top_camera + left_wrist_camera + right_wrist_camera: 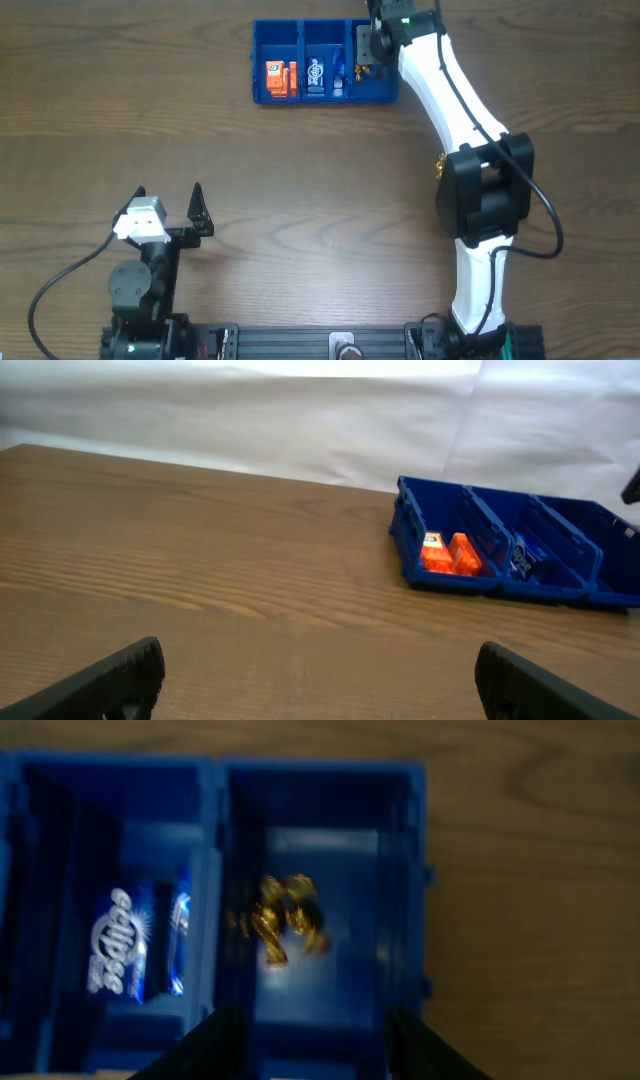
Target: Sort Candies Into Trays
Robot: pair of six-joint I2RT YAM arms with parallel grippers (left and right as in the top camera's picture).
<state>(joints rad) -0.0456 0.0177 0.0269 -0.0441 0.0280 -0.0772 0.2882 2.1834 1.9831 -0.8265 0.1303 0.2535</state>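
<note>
- So, my right gripper (312, 1020) hangs over the blue tray's (408, 900) right-end compartment, fingers spread apart.
- Gold candies (285, 925) lie in that compartment, right beneath it.
- My left gripper (168, 195) sits near its base over the table (320, 170), spread wide too.

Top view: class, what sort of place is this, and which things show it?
Probably a robotics lab bench: the left arm and right arm stand at a plain wooden table, a blue tray holds sorted candies, and a white sheet hangs behind.
</note>
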